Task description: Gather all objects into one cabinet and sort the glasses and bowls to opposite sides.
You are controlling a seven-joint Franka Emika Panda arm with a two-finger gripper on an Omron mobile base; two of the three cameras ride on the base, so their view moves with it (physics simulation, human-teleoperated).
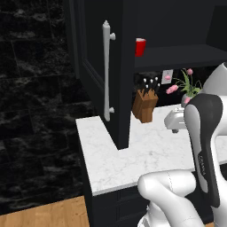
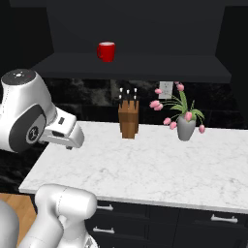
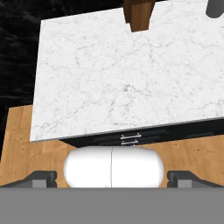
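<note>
A red cup (image 2: 106,51) stands upright on the dark shelf of the cabinet (image 2: 131,68), at the upper centre of the right base view; in the left base view it sits at the upper middle, just right of the open door (image 1: 99,66) with its long silver handle (image 1: 106,71). Below, the marble table (image 3: 118,74) carries a wooden knife block (image 2: 129,121) and a grey vase of pink flowers (image 2: 185,127). The fingers (image 3: 43,178) stand spread wide apart at the bottom corners of the hand view, grasping nothing.
</note>
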